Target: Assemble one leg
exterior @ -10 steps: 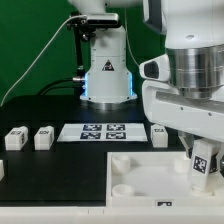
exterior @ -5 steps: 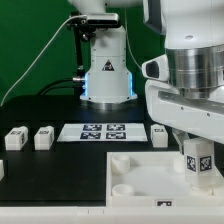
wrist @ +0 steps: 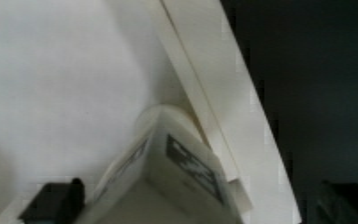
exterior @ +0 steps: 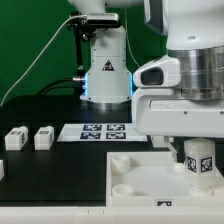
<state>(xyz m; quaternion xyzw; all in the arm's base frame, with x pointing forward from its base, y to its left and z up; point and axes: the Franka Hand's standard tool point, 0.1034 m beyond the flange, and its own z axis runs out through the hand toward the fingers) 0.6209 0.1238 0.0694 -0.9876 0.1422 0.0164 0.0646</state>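
Over the panel (exterior: 150,170), pincer (exterior: 200,150) now spread wide — leg (exterior: 199,161) released, standing upright

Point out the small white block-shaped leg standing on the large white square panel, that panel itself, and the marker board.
Small white block-shaped leg (exterior: 199,160): exterior view, tagged face.
Large white square panel (exterior: 145,176): exterior view, bare top surface.
Marker board (exterior: 100,131): exterior view, tag row.

Probably a robotics lab: a white robot arm base (exterior: 106,62) stands on a black table (exterior: 50,170), with a tagged white marker board (exterior: 100,132) and green backdrop (exterior: 30,40).
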